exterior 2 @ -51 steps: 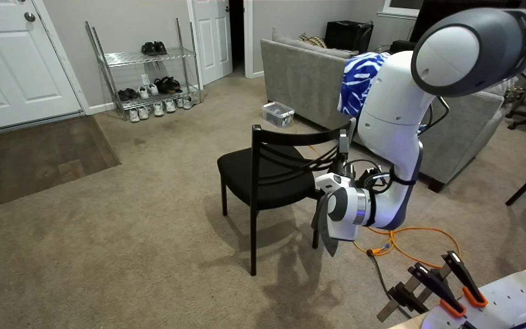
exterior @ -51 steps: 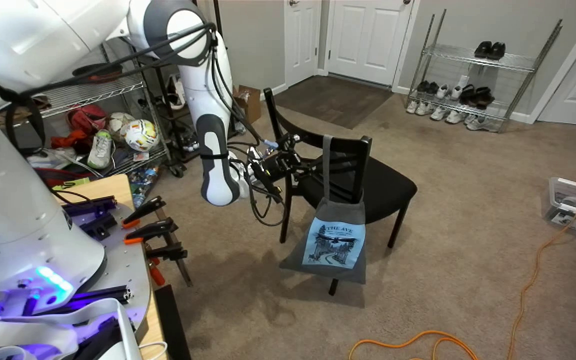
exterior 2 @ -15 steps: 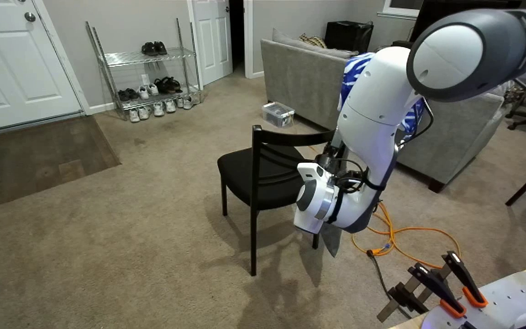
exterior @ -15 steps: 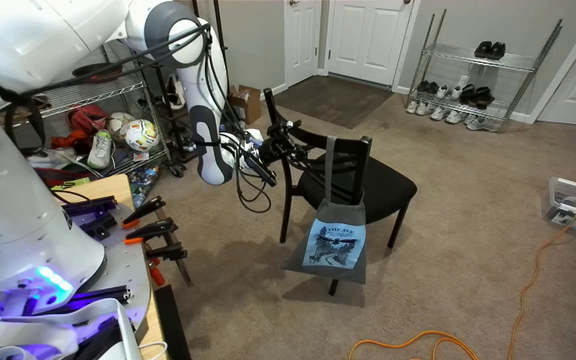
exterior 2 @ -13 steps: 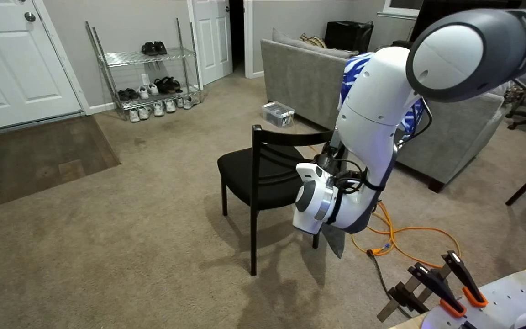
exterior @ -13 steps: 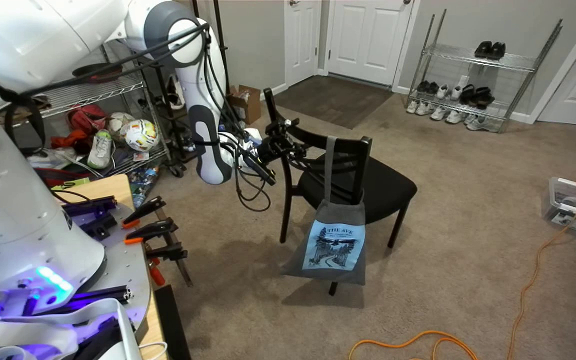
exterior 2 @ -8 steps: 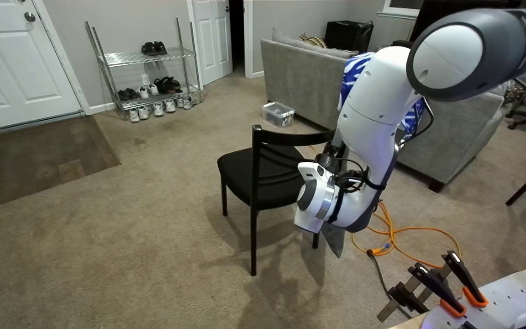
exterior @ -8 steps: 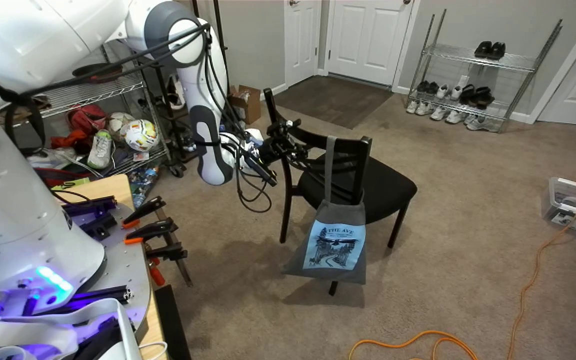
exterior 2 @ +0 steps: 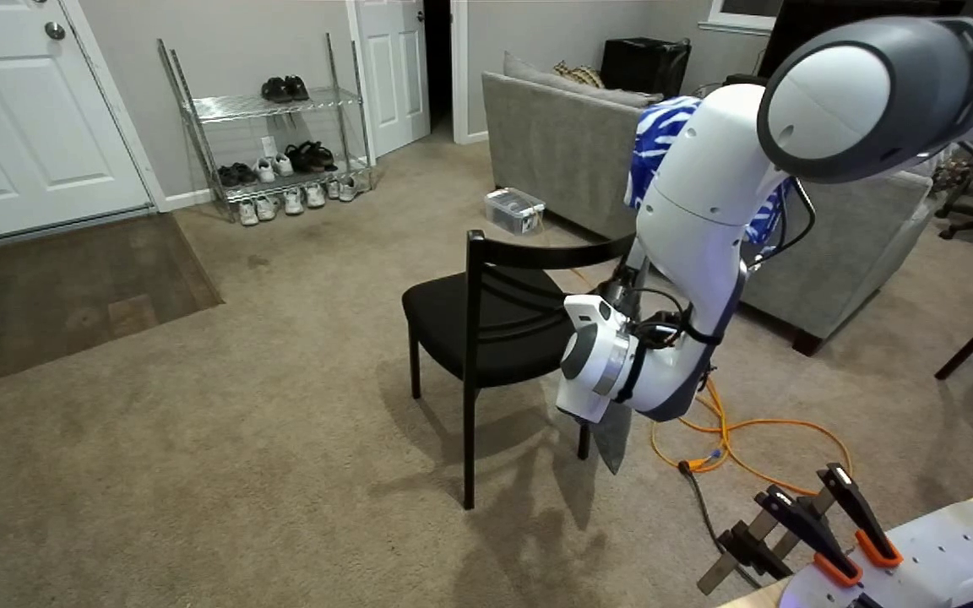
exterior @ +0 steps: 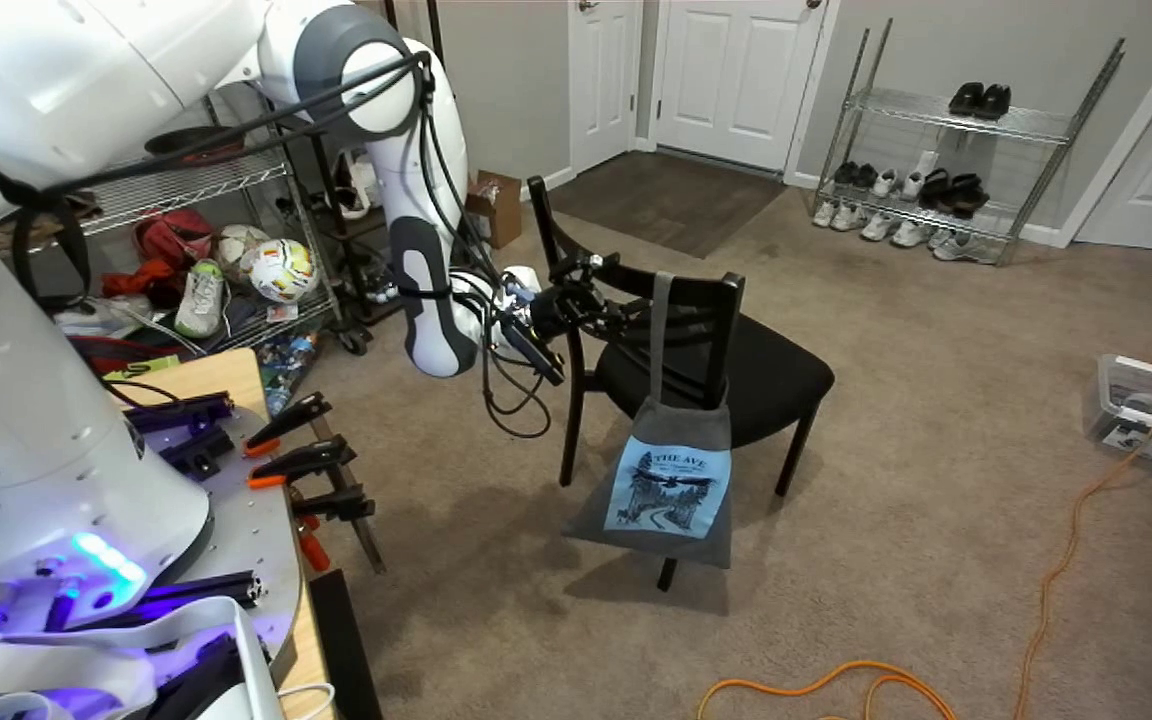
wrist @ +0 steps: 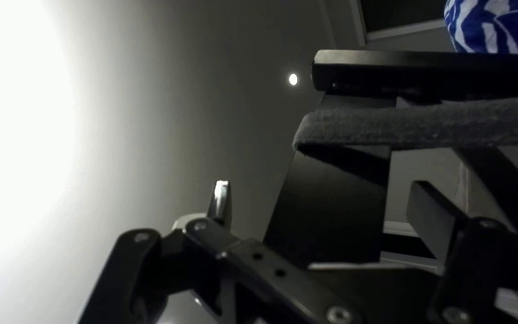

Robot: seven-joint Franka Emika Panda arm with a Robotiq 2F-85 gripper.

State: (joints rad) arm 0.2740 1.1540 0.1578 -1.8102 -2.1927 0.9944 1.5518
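A grey cloth bag (exterior: pixel 671 485) with a light blue print hangs by its strap (exterior: pixel 658 340) from the backrest of a black chair (exterior: pixel 781 375). The chair also shows in an exterior view (exterior 2: pixel 508 338), where the arm hides most of the bag (exterior 2: pixel 613 439). My gripper (exterior: pixel 634 315) is at the chair back, beside the strap. In the wrist view my gripper (wrist: pixel 321 193) is open, its fingers wide apart and holding nothing. The black top rail (wrist: pixel 335 202) shows between the fingers. The looped strap (wrist: pixel 421 123) lies over the rail, beyond the fingertips.
A wire shelf with a ball (exterior: pixel 281 270) stands behind the arm. Clamps (exterior: pixel 306 460) stick out from the robot's table. A shoe rack (exterior: pixel 946 165), a clear plastic box (exterior: pixel 1141 410), an orange cord (exterior: pixel 1046 590) and a grey sofa (exterior 2: pixel 567 152) stand or lie around.
Since the oldest frames the wrist has risen. In the last half second the gripper moved slightly towards the strap. Chair and bag stay nearly still.
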